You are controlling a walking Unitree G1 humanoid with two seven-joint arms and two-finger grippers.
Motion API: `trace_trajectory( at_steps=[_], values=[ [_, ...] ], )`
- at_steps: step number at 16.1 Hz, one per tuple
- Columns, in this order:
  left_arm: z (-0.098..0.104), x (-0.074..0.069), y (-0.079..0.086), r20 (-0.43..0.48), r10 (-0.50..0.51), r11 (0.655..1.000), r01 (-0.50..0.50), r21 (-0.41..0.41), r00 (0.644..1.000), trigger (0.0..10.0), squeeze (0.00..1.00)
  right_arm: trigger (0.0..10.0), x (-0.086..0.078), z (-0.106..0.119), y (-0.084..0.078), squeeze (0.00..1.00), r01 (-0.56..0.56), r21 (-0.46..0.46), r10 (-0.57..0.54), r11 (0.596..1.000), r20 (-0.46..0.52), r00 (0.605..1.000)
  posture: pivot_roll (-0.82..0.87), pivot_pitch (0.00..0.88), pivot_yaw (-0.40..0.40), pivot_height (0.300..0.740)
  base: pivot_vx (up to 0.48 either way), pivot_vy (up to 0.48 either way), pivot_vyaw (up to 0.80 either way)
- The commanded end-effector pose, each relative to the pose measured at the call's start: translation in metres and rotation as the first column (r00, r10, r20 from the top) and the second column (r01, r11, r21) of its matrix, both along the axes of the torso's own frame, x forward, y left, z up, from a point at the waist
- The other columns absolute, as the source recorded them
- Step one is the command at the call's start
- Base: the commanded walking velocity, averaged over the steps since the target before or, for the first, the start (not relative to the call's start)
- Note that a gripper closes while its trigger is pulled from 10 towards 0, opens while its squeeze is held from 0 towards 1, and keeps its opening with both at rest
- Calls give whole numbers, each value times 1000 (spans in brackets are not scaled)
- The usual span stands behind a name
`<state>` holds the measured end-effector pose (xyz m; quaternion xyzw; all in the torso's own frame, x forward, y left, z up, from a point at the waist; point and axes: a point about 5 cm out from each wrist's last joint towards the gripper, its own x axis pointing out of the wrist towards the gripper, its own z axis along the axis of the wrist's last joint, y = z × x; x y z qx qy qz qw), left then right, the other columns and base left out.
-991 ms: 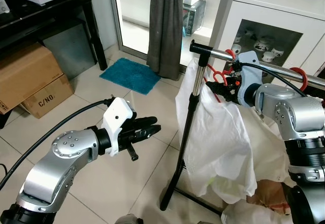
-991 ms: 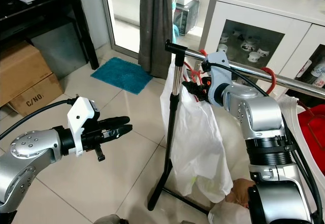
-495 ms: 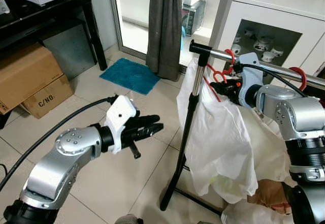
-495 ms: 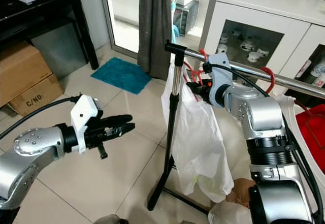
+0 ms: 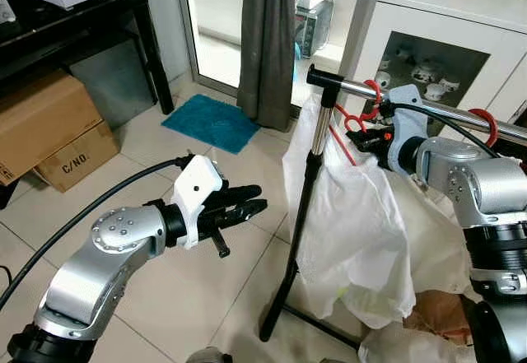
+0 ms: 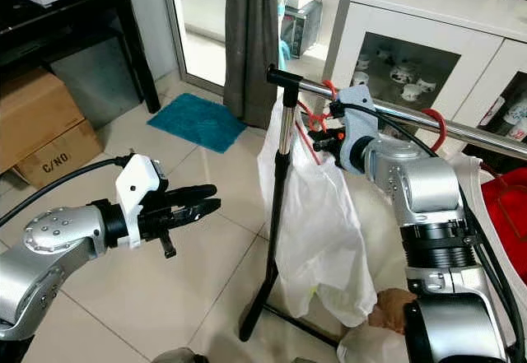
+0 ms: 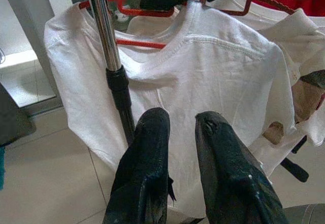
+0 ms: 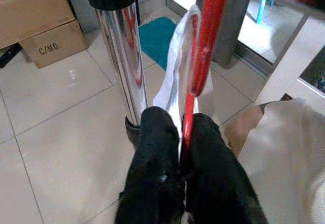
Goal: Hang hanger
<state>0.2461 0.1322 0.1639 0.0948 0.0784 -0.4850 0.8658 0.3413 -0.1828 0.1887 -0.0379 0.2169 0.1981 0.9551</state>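
Note:
A red hanger carries a white shirt at the left end of a chrome rail on a black-footed rack. Its hook sits at the rail. My right gripper is shut on the hanger's neck just below the rail; in the right wrist view its fingers pinch the red bar beside the chrome post. My left gripper hovers over the floor left of the post, open by a narrow gap and holding nothing, pointing at the shirt.
A second red hanger hook rides the rail further right. A white glass-front cabinet stands behind the rack. A grey curtain, a teal mat, cardboard boxes and a black table lie to the left. A brown bag sits under the shirt.
My right gripper has moved the hanger slightly on the level and the shirt has swung a little. My left arm has risen and edged forward a bit.

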Motion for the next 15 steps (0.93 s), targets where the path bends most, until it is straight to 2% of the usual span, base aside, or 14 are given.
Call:
trace_trajectory(
  at_steps=[1, 4, 10, 13, 15],
  values=[
    [-2, 0, -2, 2, -3, 1000, 3, 1, 1000, 10000, 0, 0, -3, 2, -4, 0, 6, 5, -7, 1000, 17, 1000, -2, 0, 9, 740, 0, 0, 0],
    [3, 6, -7, 39, 55, 998, -54, -45, 998, 10000, 0, 0, -6, 9, -6, 0, 26, -2, -25, 1000, 60, 998, -3, 0, 6, 740, 0, 0, 0],
    [-3, 19, -14, 79, 224, 974, -221, -54, 971, 10000, 0, 0, -25, 23, -9, 0, 31, 3, -31, 1000, 156, 987, -10, 4, 13, 740, 0, 0, 0],
    [-1, 19, -20, 84, 245, 968, -239, -73, 966, 10000, 0, 0, -43, 28, -10, 0, 31, 2, -31, 1000, 185, 982, -12, 6, 10, 740, 0, 0, 0],
    [-6, 17, -22, 77, 254, 966, -249, -62, 964, 10000, 0, 0, -61, 15, -5, 0, 29, -2, -28, 1000, 147, 989, -16, 10, 8, 740, 0, 0, 0]
  ],
)
